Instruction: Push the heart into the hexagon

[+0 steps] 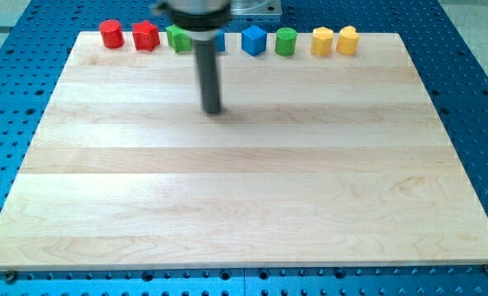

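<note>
Camera view: the one view, looking down on a pale wooden surface set on a blue perforated base.
Rod: dark and straight, coming down from the top of the frame, left of centre.
My tip: on bare wood in the upper part of the frame, below the row of blocks and touching none of them.
Fingers: there are none to be wide or narrow; the rod holds nothing.
Row of blocks: along the top edge of the surface.
Red pair, upper left: red cylinder, then red star-like block.
Green block: partly hidden by the rod; shape unclear.
Blue sliver: mostly hidden behind the rod.
Blue cube: right of the rod.
Green cylinder: beside the cube.
Yellow hexagon: upper right.
Yellow heart: just beside the yellow hexagon, on its right; contact cannot be told.
</note>
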You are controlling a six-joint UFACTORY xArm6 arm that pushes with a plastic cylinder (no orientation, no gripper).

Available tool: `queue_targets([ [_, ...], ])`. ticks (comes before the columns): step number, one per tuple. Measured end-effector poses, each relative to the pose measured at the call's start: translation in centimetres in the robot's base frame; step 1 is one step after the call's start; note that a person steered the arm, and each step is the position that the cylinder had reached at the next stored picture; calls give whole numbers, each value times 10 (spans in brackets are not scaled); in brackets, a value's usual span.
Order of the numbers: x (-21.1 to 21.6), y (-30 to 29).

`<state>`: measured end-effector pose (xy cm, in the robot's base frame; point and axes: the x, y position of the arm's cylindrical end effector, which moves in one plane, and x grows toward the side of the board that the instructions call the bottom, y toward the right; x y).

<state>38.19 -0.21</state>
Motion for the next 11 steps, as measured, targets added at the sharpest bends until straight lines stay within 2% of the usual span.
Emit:
queue_targets([
  [2, -17, 187],
  [3, -45, 247],
  [4, -97, 260],
  [6, -143, 259],
  [8, -155, 241],
  [9, -155, 212],
  [11, -161, 203],
])
